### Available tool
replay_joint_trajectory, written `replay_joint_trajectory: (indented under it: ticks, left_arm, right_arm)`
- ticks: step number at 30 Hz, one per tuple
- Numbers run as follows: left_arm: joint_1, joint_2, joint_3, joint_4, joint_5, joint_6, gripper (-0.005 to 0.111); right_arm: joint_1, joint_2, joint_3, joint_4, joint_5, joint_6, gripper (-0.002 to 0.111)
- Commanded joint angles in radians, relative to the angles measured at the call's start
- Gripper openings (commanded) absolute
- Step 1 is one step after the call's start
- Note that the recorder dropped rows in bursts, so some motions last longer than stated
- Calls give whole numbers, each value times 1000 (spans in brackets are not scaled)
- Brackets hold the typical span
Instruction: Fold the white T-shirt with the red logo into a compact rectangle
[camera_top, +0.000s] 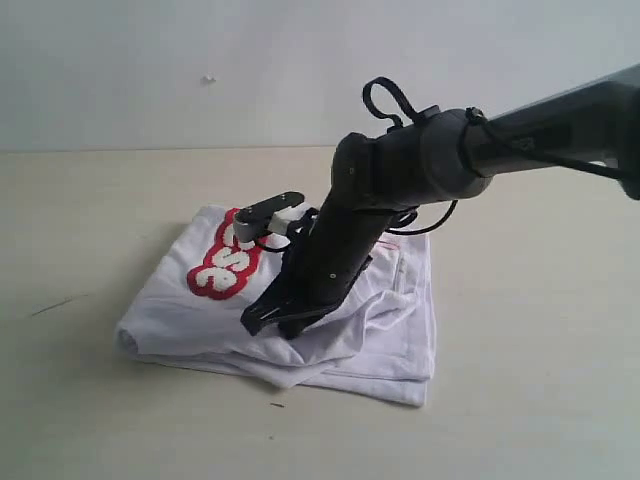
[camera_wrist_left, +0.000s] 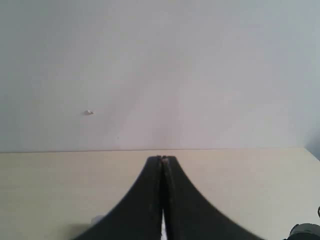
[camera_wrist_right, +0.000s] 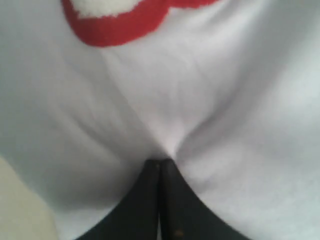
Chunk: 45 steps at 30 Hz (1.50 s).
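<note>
one white T-shirt, one fuzzy red-edged logo on it, two black grippers, left gripper plus right gripper, just one desk

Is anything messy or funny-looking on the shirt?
Yes. The white cotton T-shirt with red lettering is folded but lumpy: a crumpled layer bulges out along its near edge, and fabric puckers at the tips of the right gripper.

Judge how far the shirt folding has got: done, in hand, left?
Done: the T-shirt lies folded in layers, roughly rectangular. In hand: the right hand is closed against a pucker of cloth, not pinching it. Left: the near edges are uneven and rumpled, so tidying or another fold. The left hand is shut, holding nothing.
</note>
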Motion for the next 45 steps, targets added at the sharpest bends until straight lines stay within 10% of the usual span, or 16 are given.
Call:
replay_joint_trajectory:
  ticks: [1, 5, 21, 45]
  left_arm:
    - [1, -5, 0, -11, 1, 5, 0]
    - [1, -5, 0, -11, -1, 5, 0]
    - [1, -5, 0, -11, 1, 5, 0]
    - [1, -5, 0, -26, -1, 5, 0]
  right_arm:
    - [-3, 4, 2, -360, 45, 257, 0]
    - [-3, -38, 2, -575, 64, 442, 0]
    - [184, -37, 2, -190, -89, 189, 0]
    - [199, -13, 2, 183, -288, 31, 0]
